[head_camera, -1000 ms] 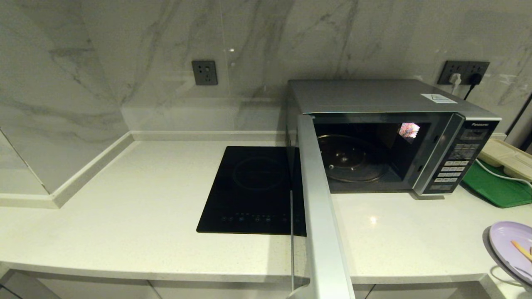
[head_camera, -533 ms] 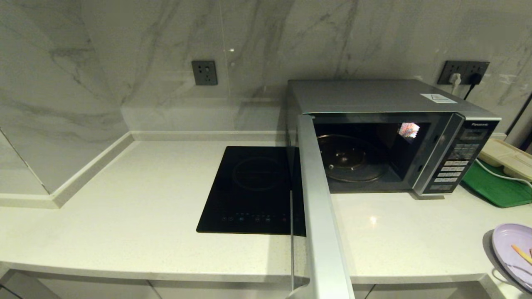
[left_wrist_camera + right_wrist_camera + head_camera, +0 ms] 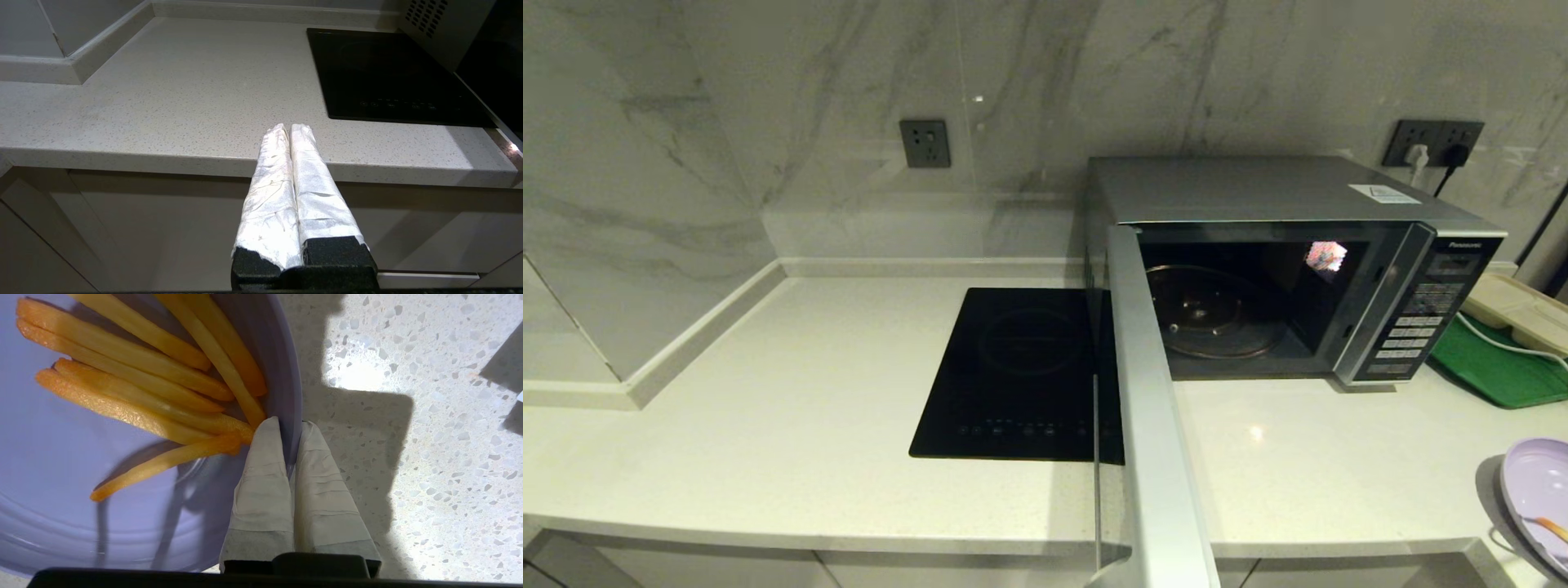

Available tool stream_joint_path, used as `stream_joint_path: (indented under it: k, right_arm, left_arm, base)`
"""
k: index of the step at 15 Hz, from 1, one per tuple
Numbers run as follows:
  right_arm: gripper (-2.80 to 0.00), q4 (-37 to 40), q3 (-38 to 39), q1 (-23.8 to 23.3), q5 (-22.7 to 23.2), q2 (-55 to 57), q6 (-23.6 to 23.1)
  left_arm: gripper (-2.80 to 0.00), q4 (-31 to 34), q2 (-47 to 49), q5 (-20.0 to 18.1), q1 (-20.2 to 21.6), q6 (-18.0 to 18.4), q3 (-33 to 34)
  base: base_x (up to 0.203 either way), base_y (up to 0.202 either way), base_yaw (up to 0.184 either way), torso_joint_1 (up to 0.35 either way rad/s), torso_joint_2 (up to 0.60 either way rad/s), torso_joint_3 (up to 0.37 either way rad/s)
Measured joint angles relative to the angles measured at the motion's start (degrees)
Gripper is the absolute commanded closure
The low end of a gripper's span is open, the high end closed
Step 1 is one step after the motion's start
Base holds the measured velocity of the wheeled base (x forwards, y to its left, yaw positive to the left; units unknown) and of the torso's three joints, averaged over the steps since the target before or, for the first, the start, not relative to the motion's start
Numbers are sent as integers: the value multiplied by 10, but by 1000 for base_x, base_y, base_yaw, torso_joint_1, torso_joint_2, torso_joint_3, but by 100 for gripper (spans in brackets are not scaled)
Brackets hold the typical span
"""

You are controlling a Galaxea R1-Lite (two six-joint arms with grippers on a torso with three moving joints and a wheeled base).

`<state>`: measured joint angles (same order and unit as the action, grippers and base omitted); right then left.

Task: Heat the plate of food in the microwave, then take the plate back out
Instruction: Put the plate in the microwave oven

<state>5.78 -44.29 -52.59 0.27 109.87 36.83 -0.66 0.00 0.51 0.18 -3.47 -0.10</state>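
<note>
Nearby, the right gripper point(image 3: 291, 430) pinched the rim of the tilted plate of food point(image 3: 61, 465) at the table point(image 3: 1298, 474) edge, before the open microwave point(image 3: 1282, 269); the left gripper point(image 3: 291, 130) hung closed, empty.

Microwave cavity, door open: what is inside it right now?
Inside the silver-grey Panasonic microwave only the round clear glass turntable shows, bare. The open door covers the cavity's near left corner.
</note>
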Motion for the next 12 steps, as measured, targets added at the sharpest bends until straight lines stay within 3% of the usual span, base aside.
stream_joint_path:
  k: [6,12]
  right_arm:
    - [0,2,0,-1,5,-9,-2]
    - [0,7,5,0,38,-42,-39]
  left_arm:
    - [0,0,0,0,0,0,0]
    - [0,0,0,0,0,0,0]
  base:
    - [0,0,0,0,0,0]
    - [0,0,0,0,0,0]
